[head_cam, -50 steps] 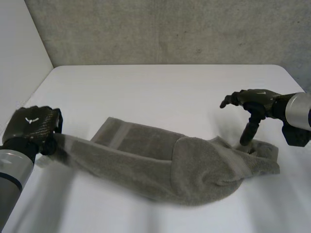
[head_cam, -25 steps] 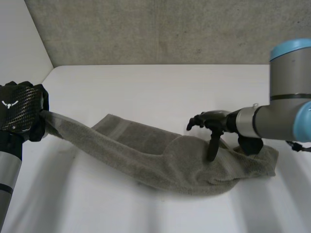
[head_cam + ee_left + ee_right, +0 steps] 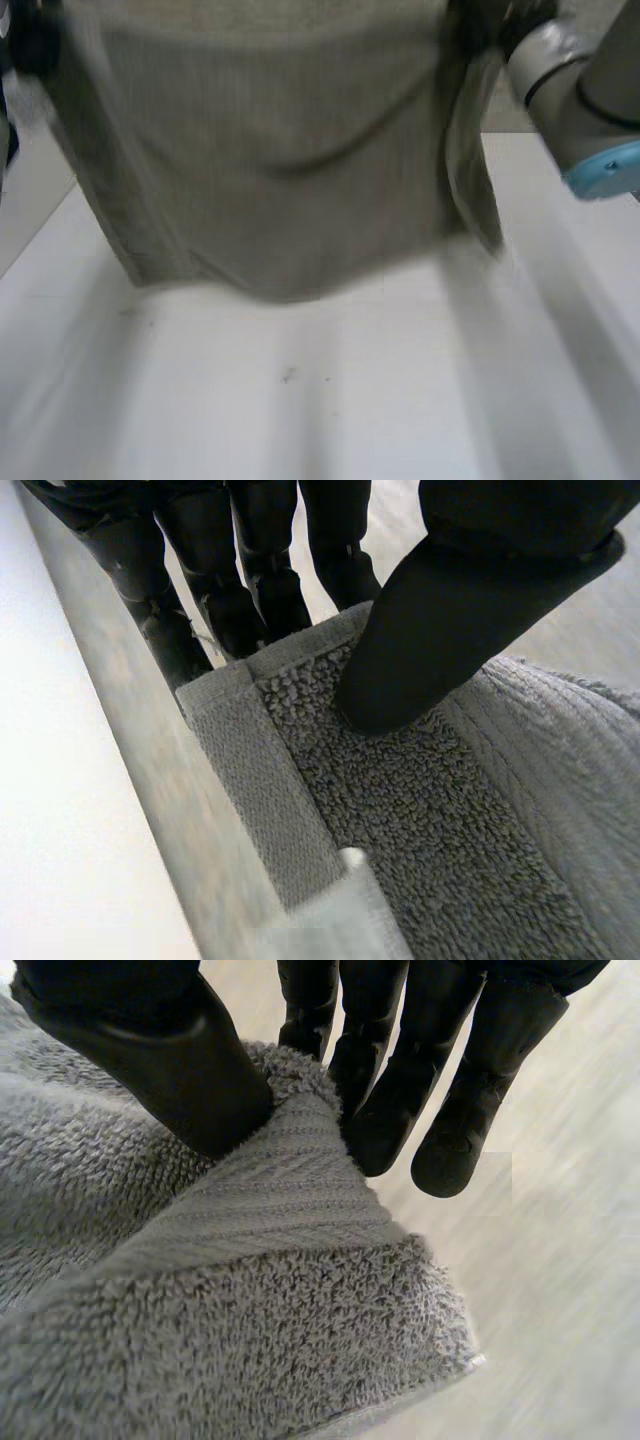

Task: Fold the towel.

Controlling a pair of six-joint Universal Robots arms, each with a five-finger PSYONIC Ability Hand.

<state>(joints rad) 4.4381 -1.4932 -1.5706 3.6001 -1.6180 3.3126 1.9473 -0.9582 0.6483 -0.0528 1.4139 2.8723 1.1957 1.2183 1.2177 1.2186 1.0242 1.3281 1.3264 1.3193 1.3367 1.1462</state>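
You have the towel (image 3: 270, 150) hanging as a wide grey sheet in front of the head camera. It is stretched between the two hands, so its top edge runs from side to side and the rest falls down toward the white bench (image 3: 300, 400). A soft crease sags across its middle. Whether the lower edge touches the bench, you cannot tell. The cloth is thick terry with small loops, and a flat woven band with a smooth hem runs along its end. The left hand (image 3: 440, 630) holds one upper corner: the thumb presses on the looped face just beside the hem, and the fingers stand behind the cloth. The right hand (image 3: 170, 1060) pinches the other upper corner, where the flat band bunches between thumb and fingers. The right arm (image 3: 580, 90), grey with a light-blue cap, comes in beside that corner.
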